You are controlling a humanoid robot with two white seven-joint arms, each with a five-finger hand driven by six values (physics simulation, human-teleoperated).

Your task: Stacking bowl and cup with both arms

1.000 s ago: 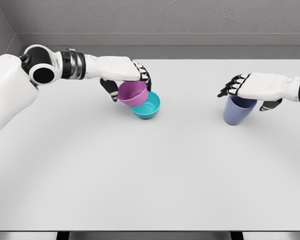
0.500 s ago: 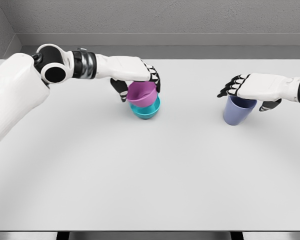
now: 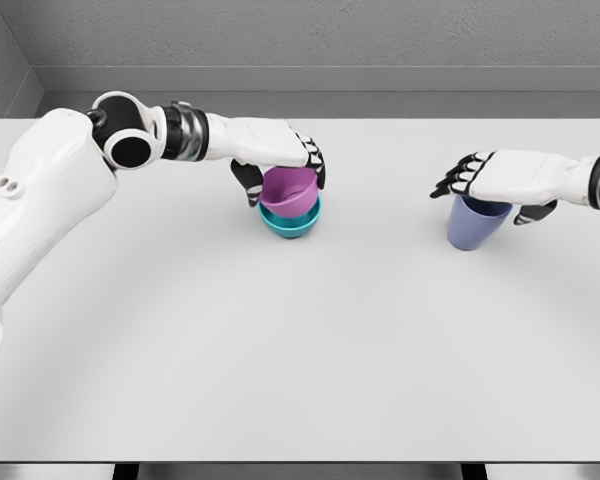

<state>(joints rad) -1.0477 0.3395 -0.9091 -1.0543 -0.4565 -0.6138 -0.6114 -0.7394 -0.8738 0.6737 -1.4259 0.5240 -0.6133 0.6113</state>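
**A:** Working from the front: the near half of the table (image 3: pixel 300 380) is bare grey, all the way to its front edge. What sits behind that?

**B:** Left of centre, the teal bowl (image 3: pixel 290 222) stands on the tabletop with the purple bowl (image 3: pixel 287 190) settled into its mouth — upright, rims roughly level, as far as I can tell. The left hand (image 3: pixel 280 160) is on top of it, fingers curled down around the purple rim, thumb on the near-left side. So it grips the purple bowl from above.

**A:** And the cup?

**B:** Well apart to the right. The blue cup (image 3: pixel 477 222) stands upright, its axis vertical, mouth up. The right hand (image 3: pixel 500 178) lies flat over that mouth, palm down, fingers stretched toward the left, thumb dropping beside the cup's right wall. I'd call it loosely spread — not clamped on anything.

**A:** Which relation matters for what comes next?

**B:** The cup lies directly below the right hand, and the bowls lie to its left across open table. The right hand is much the nearer one to the cup, so my guess is it closes on it and carries it left.

**A:** Room for that?

**B:** Nothing stands between them; the table's far edge and the wall are well behind both.
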